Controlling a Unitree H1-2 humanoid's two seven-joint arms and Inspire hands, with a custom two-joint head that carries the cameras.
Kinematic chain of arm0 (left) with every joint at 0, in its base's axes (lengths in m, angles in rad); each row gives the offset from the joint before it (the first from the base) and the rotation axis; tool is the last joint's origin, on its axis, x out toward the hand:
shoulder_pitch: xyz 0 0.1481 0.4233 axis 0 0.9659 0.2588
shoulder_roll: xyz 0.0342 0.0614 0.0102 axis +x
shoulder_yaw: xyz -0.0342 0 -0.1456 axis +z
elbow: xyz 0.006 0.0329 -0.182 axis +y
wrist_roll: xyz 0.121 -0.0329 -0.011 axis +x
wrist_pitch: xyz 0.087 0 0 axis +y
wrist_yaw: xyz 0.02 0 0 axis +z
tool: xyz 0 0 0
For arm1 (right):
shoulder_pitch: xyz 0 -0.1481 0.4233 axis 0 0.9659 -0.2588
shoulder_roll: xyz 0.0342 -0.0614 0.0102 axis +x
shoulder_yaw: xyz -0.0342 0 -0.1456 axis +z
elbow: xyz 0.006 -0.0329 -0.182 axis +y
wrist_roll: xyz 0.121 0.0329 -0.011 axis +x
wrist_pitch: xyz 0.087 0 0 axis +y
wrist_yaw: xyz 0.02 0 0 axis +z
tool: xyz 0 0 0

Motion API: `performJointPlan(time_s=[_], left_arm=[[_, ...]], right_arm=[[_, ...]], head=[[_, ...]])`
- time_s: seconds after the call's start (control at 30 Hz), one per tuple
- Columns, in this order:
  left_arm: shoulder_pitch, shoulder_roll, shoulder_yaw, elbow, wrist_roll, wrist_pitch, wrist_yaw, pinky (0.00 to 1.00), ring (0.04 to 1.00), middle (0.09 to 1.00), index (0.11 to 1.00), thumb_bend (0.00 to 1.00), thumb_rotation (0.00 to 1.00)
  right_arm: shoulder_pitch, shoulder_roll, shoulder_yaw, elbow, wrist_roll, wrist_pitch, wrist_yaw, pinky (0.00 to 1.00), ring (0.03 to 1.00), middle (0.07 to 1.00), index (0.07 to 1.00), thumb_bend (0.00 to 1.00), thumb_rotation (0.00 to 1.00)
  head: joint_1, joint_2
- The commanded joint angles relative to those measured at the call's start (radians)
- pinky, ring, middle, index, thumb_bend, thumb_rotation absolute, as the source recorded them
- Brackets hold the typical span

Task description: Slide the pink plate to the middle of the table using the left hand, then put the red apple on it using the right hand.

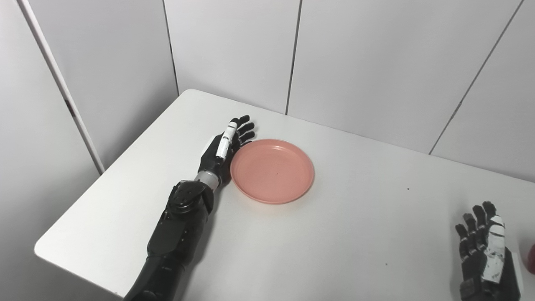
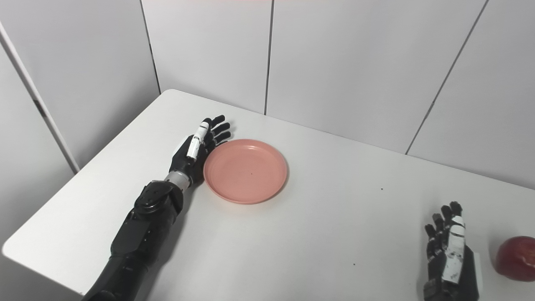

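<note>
While my left hand (image 1: 223,148) lies released, fingers straight against the round pink plastic plate's (image 1: 272,171) 9 o'clock rim on the white worktop (image 1: 355,234), my right hand (image 2: 449,255) rests unclenched, the red apple (image 2: 516,258) at its 3 o'clock.

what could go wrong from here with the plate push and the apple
1. The left hand lies flat against the pink plate at its left rim; an uneven push may spin the plate or let the rim ride under the fingers.
2. The red apple sits right of the open right hand near the picture's edge; a clumsy reach might roll it away.
</note>
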Motion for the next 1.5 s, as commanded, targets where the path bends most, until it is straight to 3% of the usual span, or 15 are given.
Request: performJointPlan(time_s=[0.0,0.97,1.3,1.47], left_arm=[[-0.018,-0.011,-0.009,0.007,0.001,0.01,-0.018,0.91,0.914,0.91,0.882,0.32,1.0],[-0.021,-0.073,-0.083,0.018,0.08,0.022,-0.033,0.86,0.874,0.869,0.855,0.36,1.0],[-0.01,-0.106,-0.099,-0.002,0.066,0.04,-0.039,0.83,0.867,0.87,0.856,0.36,1.0],[-0.002,-0.121,-0.099,-0.016,0.056,0.056,-0.045,0.86,0.885,0.884,0.868,0.36,1.0]], right_arm=[[-0.013,0.0,0.001,-0.028,-0.002,-0.01,0.004,1.0,1.0,1.0,1.0,0.18,1.0],[-0.013,0.016,0.009,-0.022,-0.019,-0.022,-0.005,1.0,1.0,1.0,1.0,0.2,1.0],[-0.015,0.024,0.012,-0.023,-0.031,-0.02,-0.009,1.0,1.0,1.0,0.997,0.21,1.0],[-0.016,0.032,0.015,-0.03,-0.039,-0.009,-0.018,1.0,1.0,0.999,0.991,0.22,1.0]], head=[[0.001,0.001],[-0.064,0.041],[-0.089,0.052],[-0.109,0.061]])
